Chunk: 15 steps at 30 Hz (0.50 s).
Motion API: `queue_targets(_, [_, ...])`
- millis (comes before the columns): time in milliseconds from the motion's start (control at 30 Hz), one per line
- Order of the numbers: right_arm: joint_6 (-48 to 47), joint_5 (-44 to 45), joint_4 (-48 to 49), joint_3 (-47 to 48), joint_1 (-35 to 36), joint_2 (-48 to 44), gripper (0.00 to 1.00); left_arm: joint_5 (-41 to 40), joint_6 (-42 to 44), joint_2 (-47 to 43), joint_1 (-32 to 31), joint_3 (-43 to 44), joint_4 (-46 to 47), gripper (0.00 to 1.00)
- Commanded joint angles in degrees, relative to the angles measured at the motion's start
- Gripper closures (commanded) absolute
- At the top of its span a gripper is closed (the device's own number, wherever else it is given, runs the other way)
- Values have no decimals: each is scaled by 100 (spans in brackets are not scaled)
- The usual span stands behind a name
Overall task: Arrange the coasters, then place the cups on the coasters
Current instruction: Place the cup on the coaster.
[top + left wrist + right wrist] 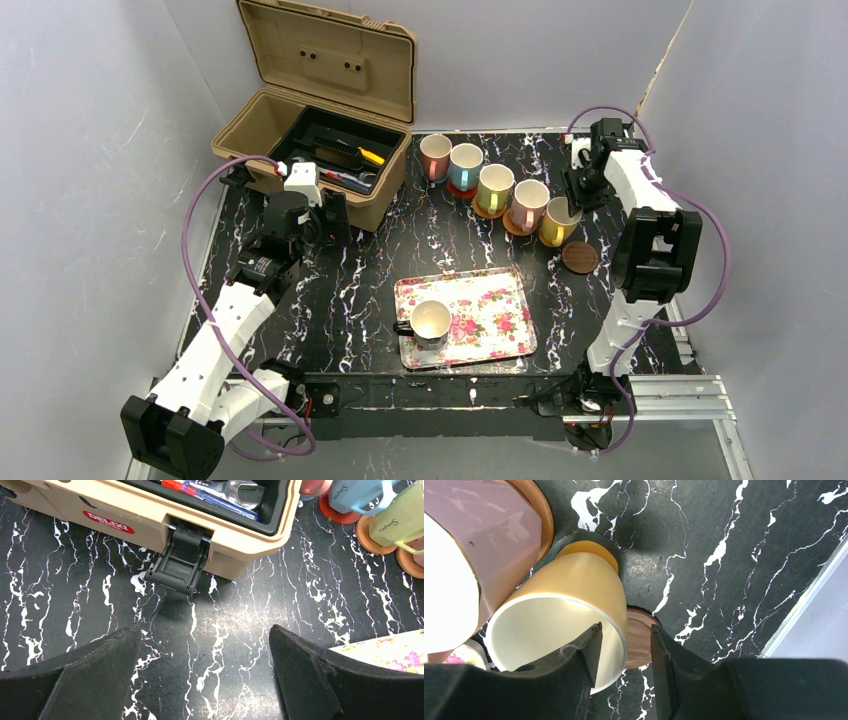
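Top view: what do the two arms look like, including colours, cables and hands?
Both the left arm and right arm have white shells with black joints. A purple cable loops along each. The left hand and right hand have two matte black, wedge-shaped fingers.

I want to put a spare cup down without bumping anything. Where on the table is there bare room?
Bare marble lies between the toolbox, the floral tray and the row of cups; also left of the tray. Crowded: back right, five cups on coasters, the right gripper at the yellow cup.
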Motion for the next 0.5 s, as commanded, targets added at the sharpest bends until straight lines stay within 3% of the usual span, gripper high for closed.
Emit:
queue_targets(0, [157,113,189,142,11,-438,49,11,4,-12,10,-8,-18,2])
queue_targets(233, [458,316,377,-1,11,-1116,43,20,-2,-6,15,-9,-18,2])
queue_targets(467, [1594,300,252,-367,38,-1987,42,61,-13,0,8,0,-16,2])
